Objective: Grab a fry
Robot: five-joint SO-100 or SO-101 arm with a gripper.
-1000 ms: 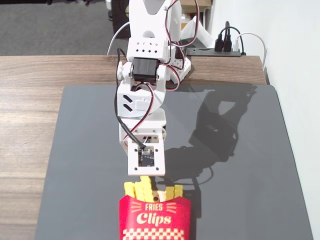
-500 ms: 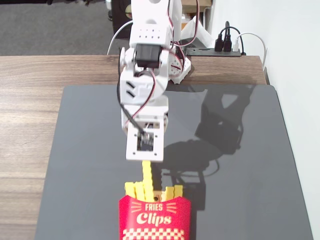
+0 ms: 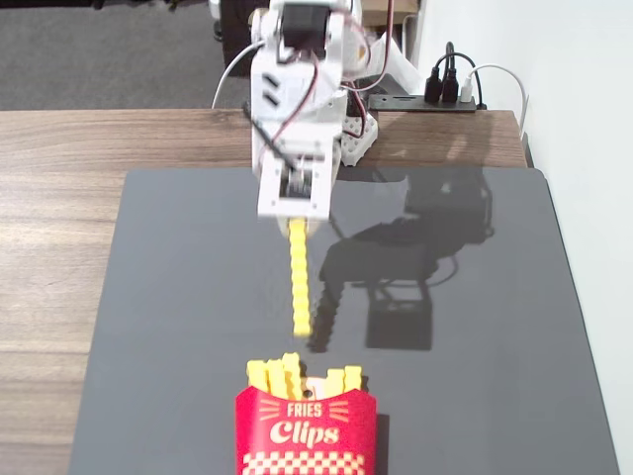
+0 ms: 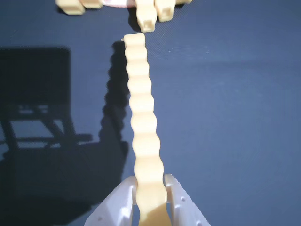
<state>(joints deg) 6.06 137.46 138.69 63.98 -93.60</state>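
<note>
Holding the fry [image 4: 142, 127] by its near end, your gripper [image 4: 151, 188] is clamped on it, the stick hanging out ahead toward the red carton [image 3: 307, 430]. The grab looks done; next, you lift clear of the bench [image 3: 148, 297] without loosening.

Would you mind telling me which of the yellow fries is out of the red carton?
The long fry, clamped in the hand; the shorter fries stand in the carton.

Fixed view: high, facing the arm across the counter [image 3: 59, 198].
Wrist view: close, looking down the jaws.
Shared: fry [image 3: 299, 282] [image 4: 143, 122], carton [image 3: 307, 430].
</note>
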